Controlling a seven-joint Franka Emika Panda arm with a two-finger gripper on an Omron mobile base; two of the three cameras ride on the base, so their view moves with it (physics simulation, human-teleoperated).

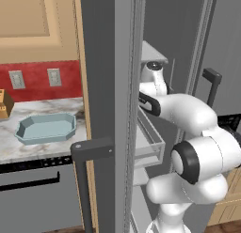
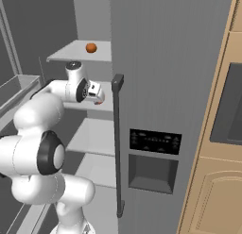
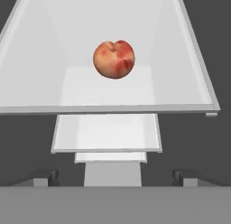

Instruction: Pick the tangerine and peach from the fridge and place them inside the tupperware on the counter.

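Claw: fingers spread, holding nothing, inside the fridge | Peach: sits ahead of your claw on the pale shelf, centred between the fingertips, well apart | Look: round, no long axis, red-orange blotches, stem dimple on top | Tangerine: one shelf above your claw | Tupperware: on counter, to the left of your claw, empty.

Peach: red-orange with yellow blotches. Tangerine: plain orange. Tupperware: pale blue-green. Counter: white-grey marble, veined. Fridge: grey, with pale grey shelves. Wall: red.
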